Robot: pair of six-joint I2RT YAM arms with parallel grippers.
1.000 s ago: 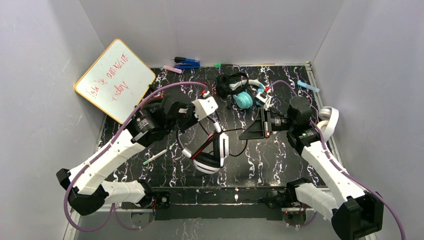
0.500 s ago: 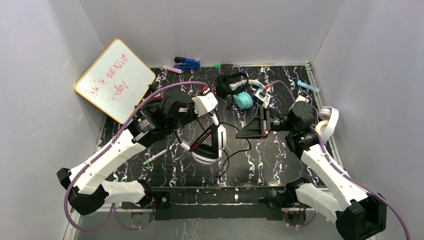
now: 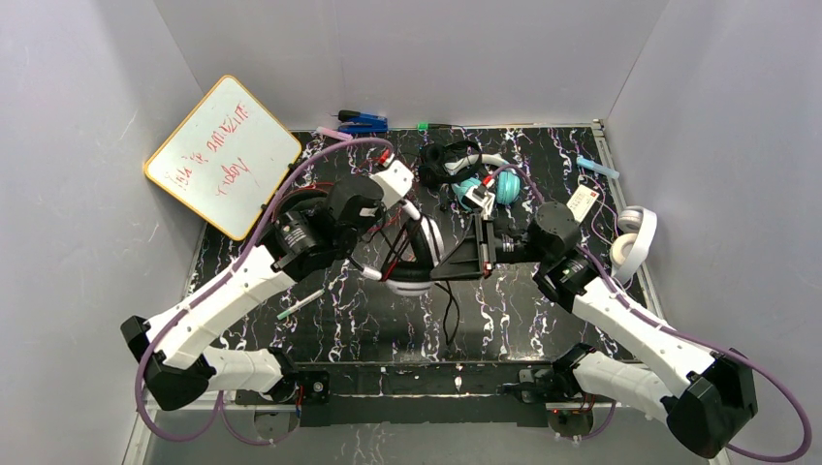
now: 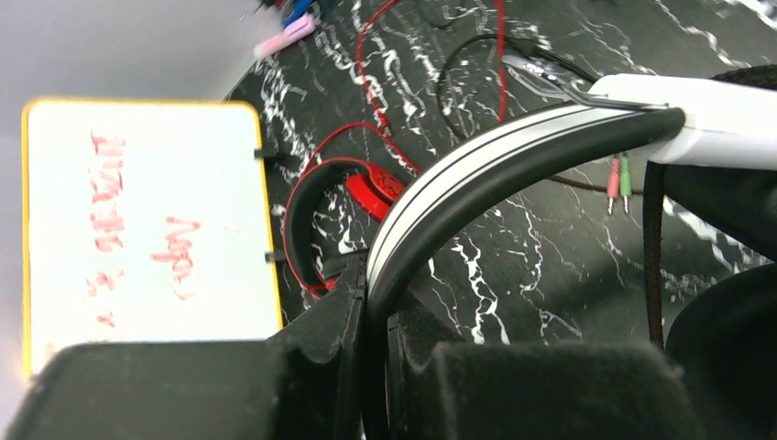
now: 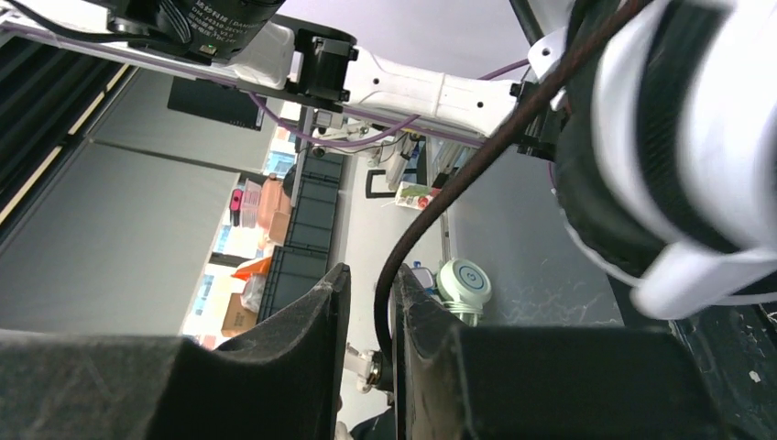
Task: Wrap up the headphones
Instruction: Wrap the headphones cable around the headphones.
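My left gripper (image 3: pixel 415 223) is shut on the headband (image 4: pixel 476 156) of the white-and-black headphones (image 3: pixel 419 263) and holds them off the table; in its wrist view (image 4: pixel 376 307) the band runs between the jaws. My right gripper (image 3: pixel 438 271) is right next to them, part open around their dark cord (image 5: pixel 440 202), which lies against one finger (image 5: pixel 421 312) and runs taut up to a cup (image 5: pixel 678 137). The teal headphones (image 3: pixel 504 184) and small black headphones (image 3: pixel 441 160) lie at the back. The all-white headphones (image 3: pixel 632 237) lie at the right edge. The red headphones (image 4: pixel 366 188) lie under my left arm.
A whiteboard (image 3: pixel 223 155) leans at the back left. Blue markers (image 3: pixel 363 121) and a pink one (image 3: pixel 334 134) lie at the back edge, a green pen (image 3: pixel 300 303) at front left, a light-blue pen (image 3: pixel 596 167) and a white card (image 3: pixel 582 201) at back right.
My left gripper has carried the white-and-black headphones away from the front, toward the back. My right gripper has moved left with the cord, close up to the headphones.
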